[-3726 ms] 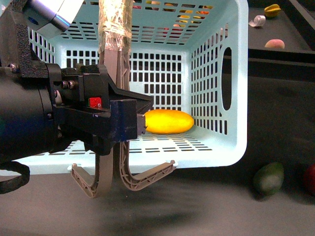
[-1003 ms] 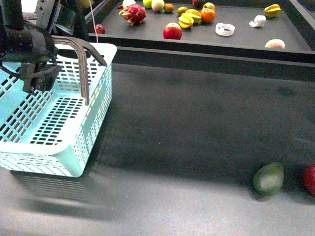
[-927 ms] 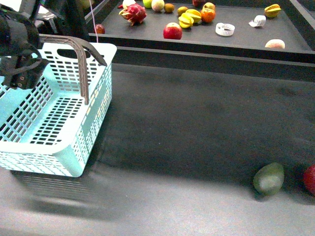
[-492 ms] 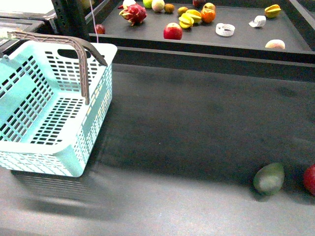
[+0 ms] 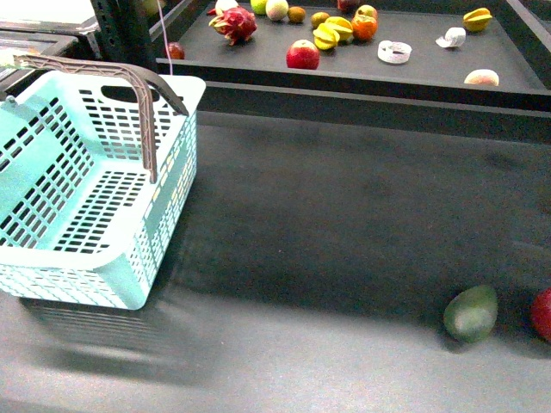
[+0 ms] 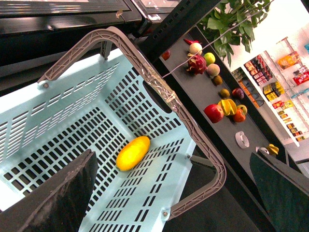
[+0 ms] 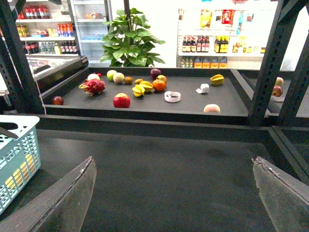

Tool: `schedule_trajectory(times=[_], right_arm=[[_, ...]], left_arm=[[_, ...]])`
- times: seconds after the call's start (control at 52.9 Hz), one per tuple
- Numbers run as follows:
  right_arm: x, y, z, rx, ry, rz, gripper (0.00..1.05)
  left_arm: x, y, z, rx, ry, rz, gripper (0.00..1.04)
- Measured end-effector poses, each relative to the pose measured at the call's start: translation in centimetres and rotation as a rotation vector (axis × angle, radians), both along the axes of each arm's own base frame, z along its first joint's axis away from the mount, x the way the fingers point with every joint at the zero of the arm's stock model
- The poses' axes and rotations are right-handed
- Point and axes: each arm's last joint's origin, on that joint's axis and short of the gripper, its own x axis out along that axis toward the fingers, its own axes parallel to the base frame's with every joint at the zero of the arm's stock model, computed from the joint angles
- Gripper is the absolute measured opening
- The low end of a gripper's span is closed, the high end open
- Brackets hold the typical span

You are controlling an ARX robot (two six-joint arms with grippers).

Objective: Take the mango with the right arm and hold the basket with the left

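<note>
Front view, near to far. At the near right corner of the dark table (image 5: 344, 224) lie a dull green oval fruit (image 5: 471, 313) and, touching the right edge of the frame, part of a red round fruit (image 5: 542, 314). At the near left stands the light blue basket (image 5: 129, 258), its grey-brown swing handle (image 5: 129, 86) raised over the rim; its floor, as far as this view shows, reveals no fruit. Beyond the table's far edge, a raised display shelf (image 5: 413, 73) carries a dragon fruit (image 5: 232, 23), a red apple (image 5: 302, 55), a cut starfruit (image 5: 476, 17) and other produce.

Left wrist view. The mango (image 6: 133, 152) lies on its side on the slotted basket floor, near one wall, beneath the tape-wrapped handle (image 6: 159, 92). The left gripper (image 6: 169, 193) hangs above the basket with its two fingers (image 6: 53, 198) spread wide, one at each side of the frame, gripping nothing.

Right wrist view. The right gripper (image 7: 176, 193) hovers over bare table, fingers (image 7: 67, 203) likewise spread wide and empty; a corner of the basket shows at the frame's edge.

Stage of task, as judged: the mango is deposited in the basket, so the pick appears complete. The basket rests on the table unheld; neither arm appears in the front view. Little or nothing seems left to do.
</note>
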Motion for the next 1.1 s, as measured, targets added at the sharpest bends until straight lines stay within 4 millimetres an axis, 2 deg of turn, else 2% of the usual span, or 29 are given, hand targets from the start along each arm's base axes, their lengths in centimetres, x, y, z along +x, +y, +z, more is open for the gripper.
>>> schedule_trajectory(times=[0.057,0.113,0.151,0.189,0.265,0.378,0.53,0.7,1.097], right_arm=[[0.0,0.0,0.0,0.0,0.0,0.0,0.97],[0.0,0.0,0.0,0.0,0.0,0.0,0.97],[0.0,0.0,0.0,0.0,0.0,0.0,0.97],[0.0,0.0,0.0,0.0,0.0,0.0,0.97],[0.0,0.0,0.0,0.0,0.0,0.0,0.97],[0.0,0.0,0.0,0.0,0.0,0.0,0.97],[0.0,0.0,0.0,0.0,0.0,0.0,0.97],[0.0,0.0,0.0,0.0,0.0,0.0,0.97],[0.0,0.0,0.0,0.0,0.0,0.0,0.97]], left_arm=[[0.0,0.0,-0.2,0.028,-0.008,-0.039,0.97],[-0.6,-0.3,-0.7,0.21,-0.098,-0.185,0.85],[-1.1,-0.5,-0.9,0.276,-0.123,-0.215,0.8],[-1.9,-0.9,-1.0,0.438,-0.145,-0.247,0.71],[-3.1,-1.5,-0.8,0.59,-0.151,-0.268,0.57],[-4.7,-2.1,-0.7,0.677,-0.144,-0.27,0.36],[-6.6,-2.7,-0.8,0.707,-0.137,-0.279,0.04],[-8.1,-3.9,-0.7,0.716,-0.139,-0.285,0.04],[-10.9,-3.9,0.1,0.726,-0.163,-0.271,0.04]])
